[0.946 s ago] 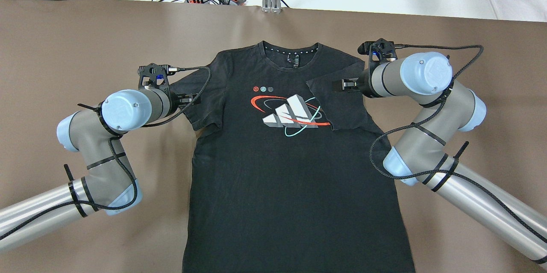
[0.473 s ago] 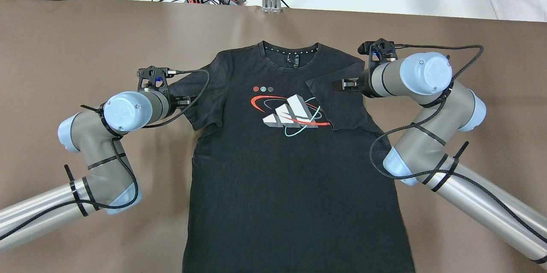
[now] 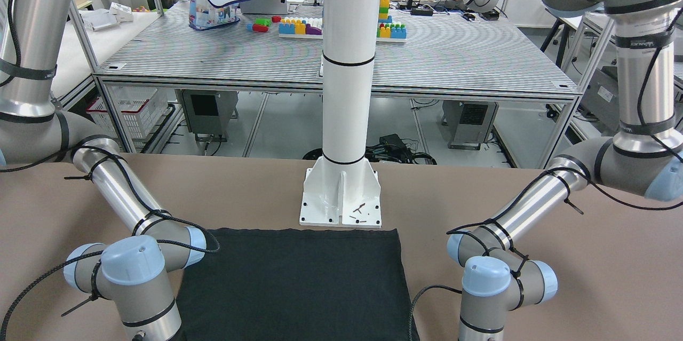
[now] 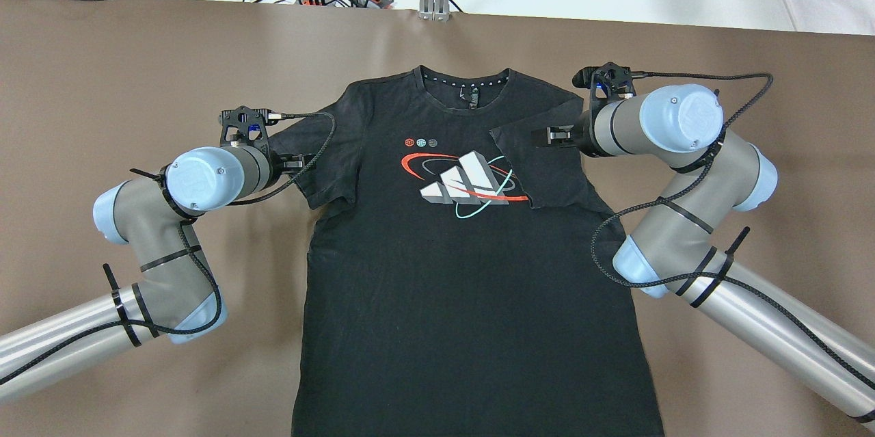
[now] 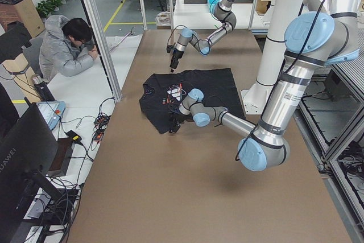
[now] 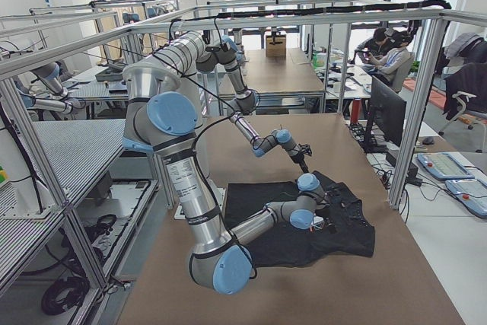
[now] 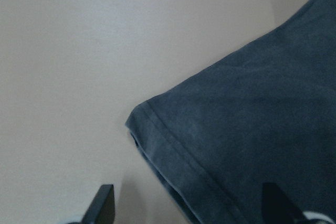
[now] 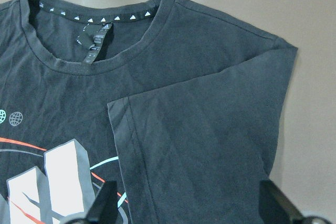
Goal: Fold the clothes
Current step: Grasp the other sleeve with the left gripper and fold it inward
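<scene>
Although one sleeve is already folded, the black short-sleeved cotton T-shirt (image 4: 451, 273) with a red, white and teal chest print lies mostly flat, face up, in the centre of the overhead view on the brown desk (image 4: 137, 47). Its sleeve at centre right (image 4: 547, 170) is turned in over the chest. The right end effector (image 4: 550, 136) hovers above it, fingers spread, holding nothing. The sleeve at centre left (image 4: 321, 163) lies spread out, with the left end effector (image 4: 294, 162) open over its hem. That sleeve and the body folds look left to do.
</scene>
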Available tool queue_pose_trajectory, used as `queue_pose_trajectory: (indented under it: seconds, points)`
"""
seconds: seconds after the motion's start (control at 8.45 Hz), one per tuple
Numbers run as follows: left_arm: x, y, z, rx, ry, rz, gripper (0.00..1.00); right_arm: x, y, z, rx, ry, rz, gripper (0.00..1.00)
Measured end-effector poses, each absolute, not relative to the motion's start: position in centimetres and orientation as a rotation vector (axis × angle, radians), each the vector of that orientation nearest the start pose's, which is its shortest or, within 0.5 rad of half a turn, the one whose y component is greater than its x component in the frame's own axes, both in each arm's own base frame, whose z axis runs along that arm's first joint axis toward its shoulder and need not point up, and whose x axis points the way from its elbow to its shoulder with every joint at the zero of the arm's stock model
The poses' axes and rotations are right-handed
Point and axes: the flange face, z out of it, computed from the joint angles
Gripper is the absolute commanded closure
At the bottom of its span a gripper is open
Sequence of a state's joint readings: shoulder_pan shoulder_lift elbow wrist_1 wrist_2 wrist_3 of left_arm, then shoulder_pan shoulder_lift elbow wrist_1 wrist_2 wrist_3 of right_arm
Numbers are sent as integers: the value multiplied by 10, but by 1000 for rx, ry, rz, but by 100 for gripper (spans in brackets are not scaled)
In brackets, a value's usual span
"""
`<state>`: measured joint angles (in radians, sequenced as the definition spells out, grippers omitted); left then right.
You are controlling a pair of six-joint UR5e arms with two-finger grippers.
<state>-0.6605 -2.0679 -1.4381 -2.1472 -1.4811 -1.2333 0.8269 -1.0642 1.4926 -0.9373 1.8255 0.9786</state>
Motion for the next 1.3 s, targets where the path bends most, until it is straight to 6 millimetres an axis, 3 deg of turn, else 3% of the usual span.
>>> queue_pose_trajectory:
  seconds: [0.12, 0.24, 0.35, 0.47, 0.71, 0.95, 1.06, 1.3]
  points:
    - [475, -545, 375, 525, 788, -338, 1, -391, -585, 332, 512, -950, 77, 6]
    - [479, -544, 373, 536, 784, -338, 16, -392, -584, 332, 511, -950, 77, 6]
    - [485, -543, 370, 546, 780, -339, 51, -392, -584, 333, 510, -950, 76, 6]
    - [489, -543, 369, 551, 778, -339, 61, -391, -584, 334, 508, -949, 76, 6]
    - [492, -543, 368, 554, 777, -339, 67, -391, -583, 336, 507, -949, 77, 6]
    - [492, -542, 367, 555, 779, -339, 93, -391, -583, 336, 506, -950, 78, 5]
    - [493, -542, 366, 555, 780, -338, 100, -391, -583, 336, 506, -951, 79, 6]
    - [494, -543, 354, 560, 795, -339, 100, -392, -582, 336, 505, -951, 79, 6]
